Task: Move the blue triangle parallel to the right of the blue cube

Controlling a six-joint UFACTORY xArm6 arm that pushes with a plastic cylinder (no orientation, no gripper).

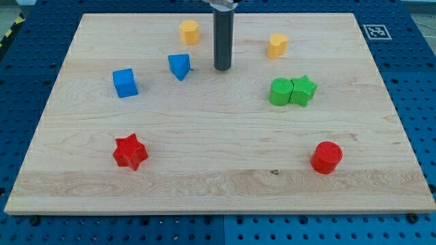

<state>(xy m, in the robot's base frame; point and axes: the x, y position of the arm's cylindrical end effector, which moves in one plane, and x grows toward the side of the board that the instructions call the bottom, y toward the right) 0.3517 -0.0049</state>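
Observation:
The blue triangle (179, 66) lies in the upper left part of the wooden board (218, 177). The blue cube (125, 83) sits to its left and slightly lower, a gap between them. My tip (222, 69) rests on the board to the right of the blue triangle, a short way off and not touching it. The dark rod rises straight up out of the view's top.
A yellow block (189, 31) sits above the triangle, another yellow block (277, 45) to the upper right. Two green blocks (280, 91) (303, 90) touch at the right. A red star (129, 151) lies lower left, a red cylinder (326, 157) lower right.

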